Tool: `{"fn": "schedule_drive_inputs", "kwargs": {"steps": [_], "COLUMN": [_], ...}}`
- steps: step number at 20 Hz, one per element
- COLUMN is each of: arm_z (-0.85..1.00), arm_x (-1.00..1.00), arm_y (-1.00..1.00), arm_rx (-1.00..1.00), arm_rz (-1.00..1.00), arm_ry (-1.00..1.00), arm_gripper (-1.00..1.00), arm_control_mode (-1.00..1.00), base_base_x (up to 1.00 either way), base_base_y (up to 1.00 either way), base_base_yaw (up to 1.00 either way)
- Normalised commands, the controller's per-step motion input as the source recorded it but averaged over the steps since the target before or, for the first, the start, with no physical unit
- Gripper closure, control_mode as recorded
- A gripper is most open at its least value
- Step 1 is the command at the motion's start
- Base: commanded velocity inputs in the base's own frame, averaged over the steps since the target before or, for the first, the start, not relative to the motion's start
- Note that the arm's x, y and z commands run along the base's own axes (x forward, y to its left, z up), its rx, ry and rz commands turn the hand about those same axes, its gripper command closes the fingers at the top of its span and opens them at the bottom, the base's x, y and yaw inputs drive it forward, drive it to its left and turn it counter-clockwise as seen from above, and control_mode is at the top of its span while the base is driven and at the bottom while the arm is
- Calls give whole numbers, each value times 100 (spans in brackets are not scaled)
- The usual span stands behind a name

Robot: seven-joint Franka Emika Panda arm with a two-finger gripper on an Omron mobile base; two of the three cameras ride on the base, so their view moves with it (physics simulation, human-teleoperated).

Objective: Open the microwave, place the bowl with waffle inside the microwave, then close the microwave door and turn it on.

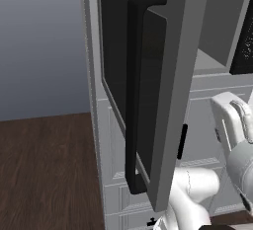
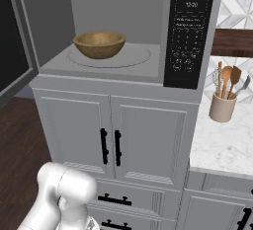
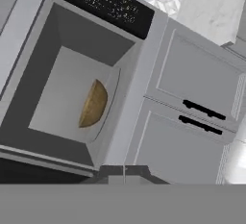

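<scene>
The microwave [image 2: 59, 21] stands with its grey cavity exposed and its black speckled control panel [image 2: 190, 31] on the right. Inside, the brownish bowl [image 2: 99, 44] sits upright on the round turntable; what it holds is hidden by its rim. The microwave door [image 1: 168, 100] is swung wide open to the left, its long black bar handle [image 1: 133, 91] facing me. In the rolled hand view the bowl [image 3: 93, 105] lies in the cavity well ahead of my gripper [image 3: 124, 175]. The gripper is shut with nothing in it, low in front of the cupboards and apart from the door.
Below the microwave are white cupboard doors with short black handles [image 2: 111, 147] and drawers beneath them. A crock of wooden utensils [image 2: 223, 105] stands on the marble counter [image 2: 222, 145] to the right. Dark wooden floor [image 1: 44, 174] lies to the left.
</scene>
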Motion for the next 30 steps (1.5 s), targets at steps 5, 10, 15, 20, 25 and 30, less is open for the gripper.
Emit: {"fn": "schedule_drive_inputs", "kwargs": {"steps": [5,10,15,20,25,30], "arm_z": [-29,-28,-29,-38,-48,-63], "arm_x": [-46,-27,-2,13,82,100], "arm_y": [45,62,72,78,74,67], "arm_rx": [-15,-21,-23,-24,-22,-23], "arm_rz": [-27,-19,-15,-14,-12,-10], "arm_ry": [-26,-19,-10,-4,2,8], "arm_gripper": [100,100,100,100,100,100], "arm_control_mode": [-100,-100,-100,-100,-100,-100], "base_base_x": [0,0,0,0,0,0], "base_base_y": [0,0,0,0,0,0], "base_base_yaw": [0,0,0,0,0,0]}}
